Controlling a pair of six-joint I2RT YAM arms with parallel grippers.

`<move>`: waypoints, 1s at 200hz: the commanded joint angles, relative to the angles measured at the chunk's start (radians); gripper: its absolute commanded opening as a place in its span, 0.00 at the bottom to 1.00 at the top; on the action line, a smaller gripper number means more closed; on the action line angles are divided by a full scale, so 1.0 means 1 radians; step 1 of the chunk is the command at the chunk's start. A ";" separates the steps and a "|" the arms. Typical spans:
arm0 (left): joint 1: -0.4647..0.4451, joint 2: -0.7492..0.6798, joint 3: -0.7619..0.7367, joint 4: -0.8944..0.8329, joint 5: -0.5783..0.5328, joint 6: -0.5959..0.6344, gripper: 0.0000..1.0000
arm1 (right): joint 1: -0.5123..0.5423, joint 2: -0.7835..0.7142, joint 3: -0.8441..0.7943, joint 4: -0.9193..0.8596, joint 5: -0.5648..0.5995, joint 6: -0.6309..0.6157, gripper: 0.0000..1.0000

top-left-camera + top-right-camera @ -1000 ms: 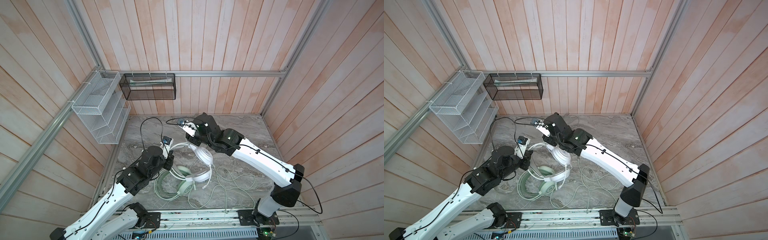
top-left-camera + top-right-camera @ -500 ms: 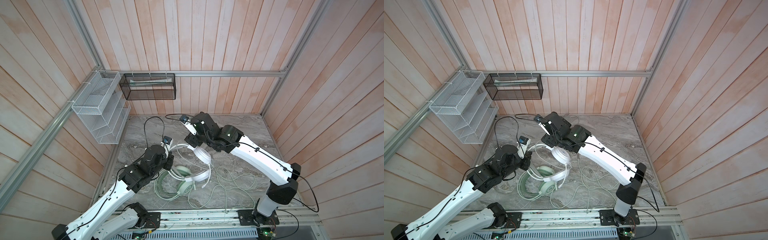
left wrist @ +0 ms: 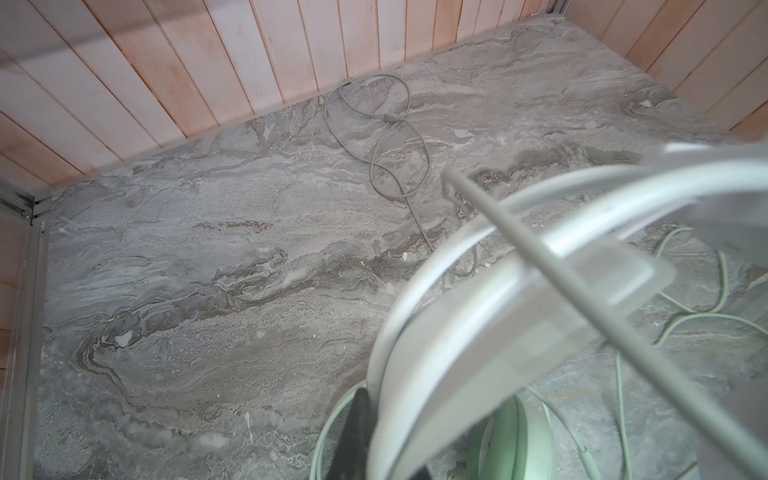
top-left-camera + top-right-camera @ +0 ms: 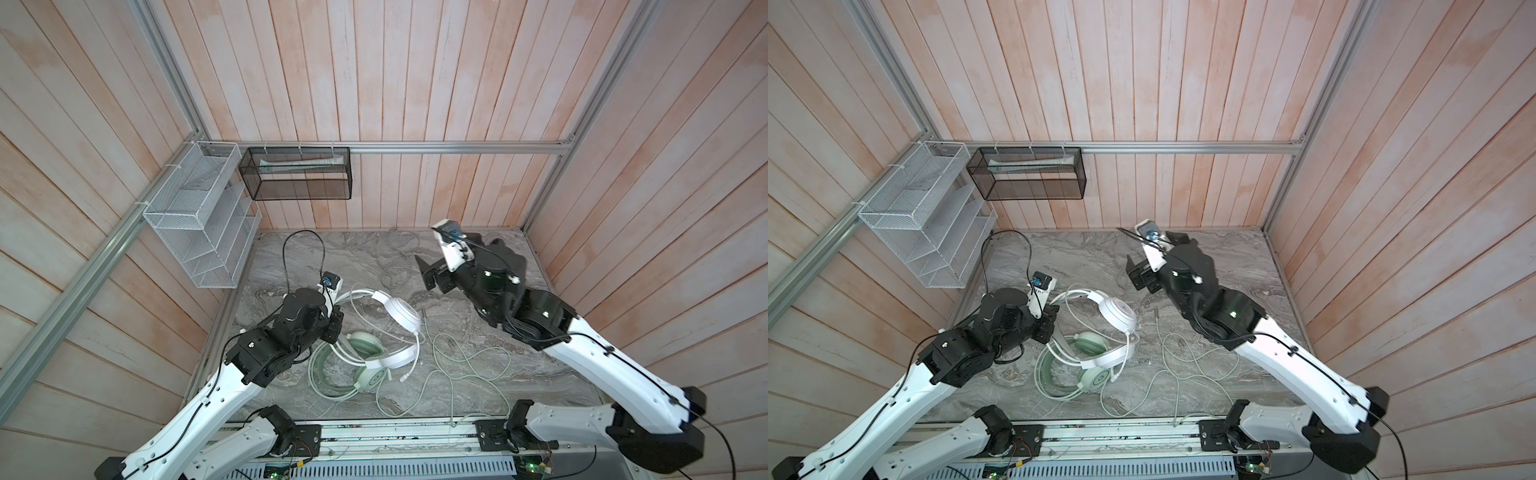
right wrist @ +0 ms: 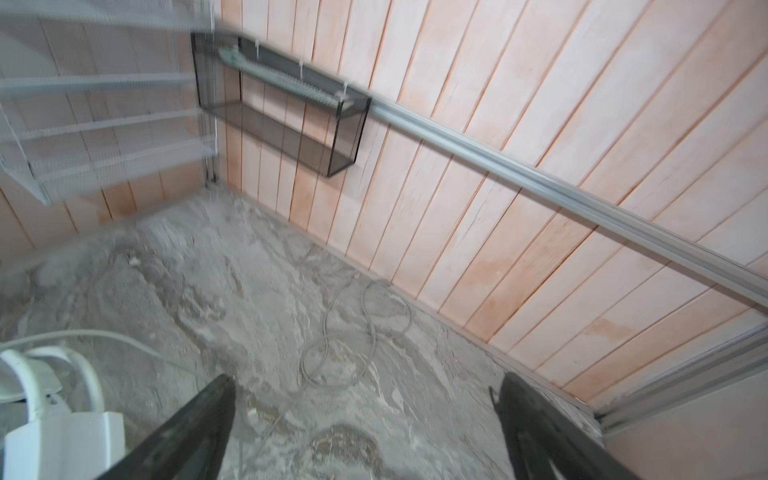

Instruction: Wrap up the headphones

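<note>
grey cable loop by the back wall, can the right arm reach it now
Probably yes: the right gripper hangs open close to the grey cable loop, with only bare table between them.

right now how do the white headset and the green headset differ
Colour: the white headset is white, the green headset mint. Pose: the white headset is held in the air above the green headset, its band gripped by the shut left gripper; the green headset lies flat on the table, ungripped. Both are over-ear, with thin loose cables.
</note>
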 commanded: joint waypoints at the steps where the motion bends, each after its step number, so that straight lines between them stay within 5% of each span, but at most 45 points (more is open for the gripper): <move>1: 0.000 -0.032 0.066 0.030 0.069 -0.019 0.00 | -0.088 -0.081 -0.167 0.252 -0.195 0.105 1.00; 69: 0.000 -0.047 0.152 -0.032 0.058 0.084 0.00 | -0.245 -0.081 -0.489 0.460 -0.661 0.258 1.00; 121: 0.001 -0.030 0.185 -0.047 0.083 0.091 0.00 | -0.248 0.145 -0.600 0.745 -1.041 0.341 0.92; 200: 0.001 -0.010 0.195 -0.030 0.120 0.084 0.00 | -0.188 0.521 -0.462 0.900 -1.099 0.326 0.86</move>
